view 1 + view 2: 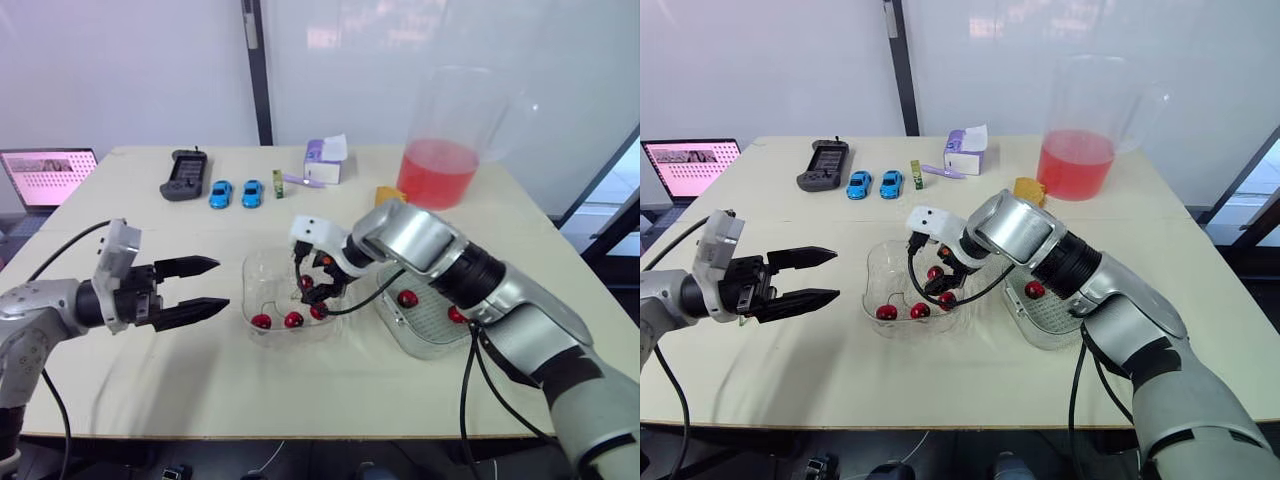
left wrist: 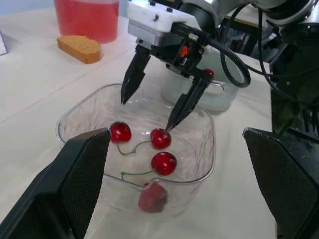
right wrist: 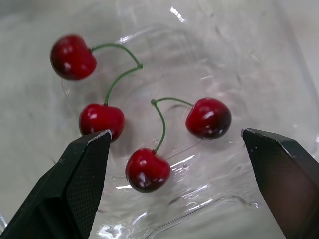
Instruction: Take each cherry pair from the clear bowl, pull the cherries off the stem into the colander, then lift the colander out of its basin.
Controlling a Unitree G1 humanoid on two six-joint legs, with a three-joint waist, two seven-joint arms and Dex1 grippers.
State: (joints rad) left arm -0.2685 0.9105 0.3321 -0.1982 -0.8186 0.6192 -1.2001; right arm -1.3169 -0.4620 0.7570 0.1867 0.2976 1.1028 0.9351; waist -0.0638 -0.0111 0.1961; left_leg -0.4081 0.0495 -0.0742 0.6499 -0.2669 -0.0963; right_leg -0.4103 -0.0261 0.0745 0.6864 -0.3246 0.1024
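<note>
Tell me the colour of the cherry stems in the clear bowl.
Green cherry stems; clearest in the right wrist view.

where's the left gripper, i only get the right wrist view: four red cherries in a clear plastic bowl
observer: The left gripper hovers open over the table, on the robot's left of the clear plastic bowl, holding nothing.
operator: anything in the colander yet
observer: Two red cherries lie in the pale perforated colander, on the bowl's other side.
operator: how deep is my right gripper
observer: The right gripper reaches inside the bowl; one fingertip sits just over a stemmed cherry.
</note>
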